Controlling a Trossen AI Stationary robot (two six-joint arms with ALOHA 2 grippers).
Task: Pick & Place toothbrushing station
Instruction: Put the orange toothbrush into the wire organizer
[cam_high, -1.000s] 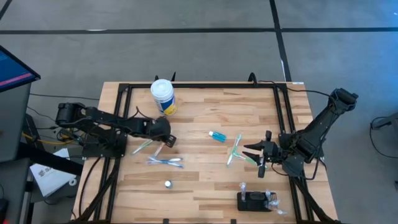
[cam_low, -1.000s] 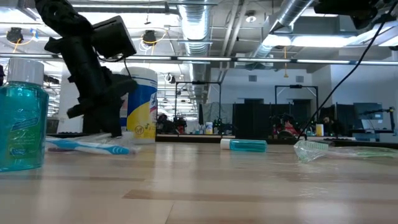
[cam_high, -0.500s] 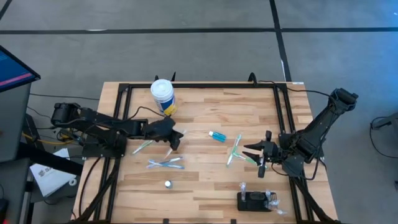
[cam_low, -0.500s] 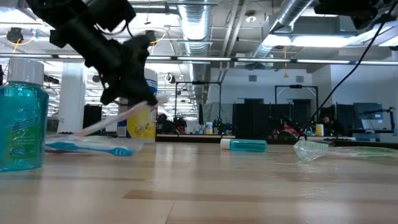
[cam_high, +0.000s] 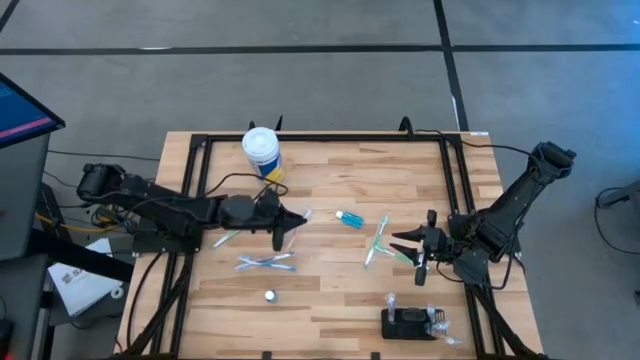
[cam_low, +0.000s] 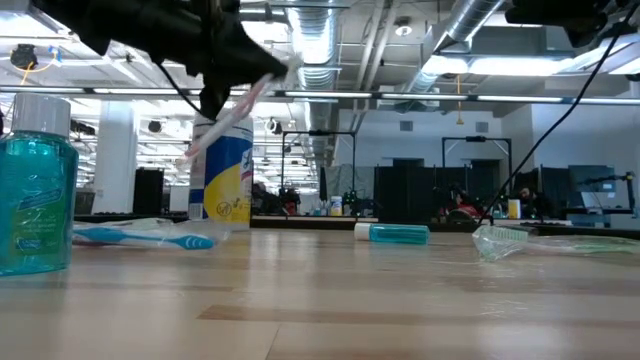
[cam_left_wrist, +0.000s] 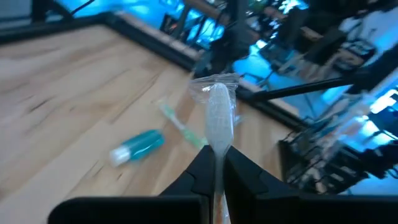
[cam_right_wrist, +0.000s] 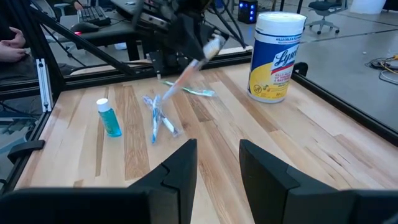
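The toothbrushing station (cam_high: 404, 323), a small flat black holder, lies on the table near its front edge at the right. My left gripper (cam_high: 290, 219) hangs over the table's middle left, shut on a toothbrush in a clear wrapper (cam_low: 240, 104), well above the wood. Its wrapped head (cam_left_wrist: 217, 112) sticks out past the fingertips. My right gripper (cam_high: 412, 246) stands open above the table at the right, behind the station, with nothing between its fingers (cam_right_wrist: 180, 168). My left gripper pinches the wrapped toothbrush's handle (cam_left_wrist: 216, 160) between its two fingers, a short way below the head. The fingers come nearly level from the table's left side. The brush is lifted clear and tilted, head end (cam_low: 290, 64) up and free end (cam_low: 192, 154) hanging lower.
A white-lidded wipes tub (cam_high: 262, 153) stands at the back left. On the wood lie a small teal bottle (cam_high: 350, 218), green toothbrushes (cam_high: 380, 240), blue toothbrushes (cam_high: 266, 262) and another green one (cam_high: 228, 237). A mouthwash bottle (cam_low: 36, 190) stands close to the low camera.
My left gripper has risen and gone toward the table's right edge, tipping up from pointing down to nearly level. The wrapped toothbrush has come off the table with it and now hangs clear, its head end swung upward.
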